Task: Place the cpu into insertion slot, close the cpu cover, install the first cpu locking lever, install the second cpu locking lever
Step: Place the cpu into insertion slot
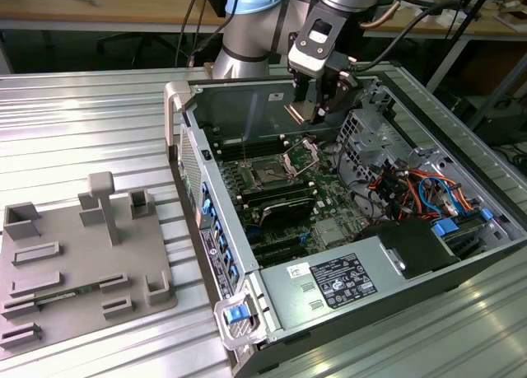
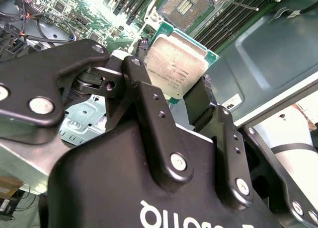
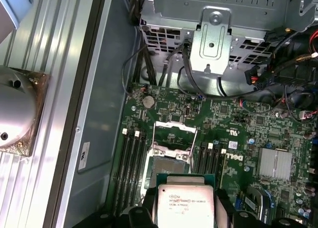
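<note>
Inside the computer case (image 1: 240, 106) we see the gripper (image 2: 167, 80) clamping the cpu (image 2: 179, 59) above the empty insertion slot (image 3: 168, 166); cpu cover (image 3: 175, 130) raised; nothing seated.

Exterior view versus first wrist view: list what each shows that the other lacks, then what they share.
Exterior view: the grey fixture tray at the exterior view's left, and the labelled power supply at the near end of the open computer case. First wrist view: the silvery top face of the cpu, seen from above. Shared: the insertion slot, uncovered, with the cpu cover raised beside it.
</note>
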Motion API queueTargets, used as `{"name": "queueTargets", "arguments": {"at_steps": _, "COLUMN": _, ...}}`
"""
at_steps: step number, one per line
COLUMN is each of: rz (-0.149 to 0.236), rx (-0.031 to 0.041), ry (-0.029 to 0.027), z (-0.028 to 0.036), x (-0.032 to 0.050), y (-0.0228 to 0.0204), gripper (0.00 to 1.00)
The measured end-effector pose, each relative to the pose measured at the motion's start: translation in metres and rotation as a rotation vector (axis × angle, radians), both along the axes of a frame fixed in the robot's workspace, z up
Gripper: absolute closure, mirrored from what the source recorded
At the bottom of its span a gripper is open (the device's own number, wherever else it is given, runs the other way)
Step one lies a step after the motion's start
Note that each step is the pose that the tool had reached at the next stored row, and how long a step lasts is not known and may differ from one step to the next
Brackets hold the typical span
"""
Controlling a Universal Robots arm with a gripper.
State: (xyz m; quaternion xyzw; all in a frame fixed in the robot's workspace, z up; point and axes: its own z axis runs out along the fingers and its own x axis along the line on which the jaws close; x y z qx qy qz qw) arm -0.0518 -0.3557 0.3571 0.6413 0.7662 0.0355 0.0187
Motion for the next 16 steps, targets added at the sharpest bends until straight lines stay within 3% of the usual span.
{"name": "queueTargets", "arguments": {"at_steps": 3, "rz": -0.020, "rx": -0.0002, "ry": 0.0034, "z": -0.0032, "x": -0.0005, "y": 0.0000, "gripper": 0.45}}
{"name": "queueTargets", "arguments": {"at_steps": 5, "rz": -0.071, "rx": -0.0003, "ry": 0.0098, "z": -0.0086, "x": -0.0005, "y": 0.0000, "gripper": 0.45}}
{"name": "queueTargets", "arguments": {"at_steps": 6, "rz": -0.082, "rx": -0.0009, "ry": 0.0104, "z": -0.0100, "x": -0.0004, "y": 0.0001, "gripper": 0.45}}
{"name": "queueTargets", "arguments": {"at_steps": 10, "rz": -0.107, "rx": -0.0038, "ry": 0.0160, "z": -0.0144, "x": -0.0005, "y": 0.0002, "gripper": 0.45}}
{"name": "queueTargets", "arguments": {"at_steps": 11, "rz": -0.116, "rx": -0.0058, "ry": 0.0251, "z": -0.0208, "x": -0.0006, "y": 0.0004, "gripper": 0.45}}
{"name": "queueTargets", "arguments": {"at_steps": 14, "rz": -0.126, "rx": -0.0085, "ry": 0.0308, "z": -0.0339, "x": -0.0008, "y": 0.0004, "gripper": 0.45}}
{"name": "queueTargets", "arguments": {"at_steps": 16, "rz": -0.133, "rx": -0.0091, "ry": 0.0374, "z": -0.0388, "x": -0.0010, "y": 0.0004, "gripper": 0.45}}
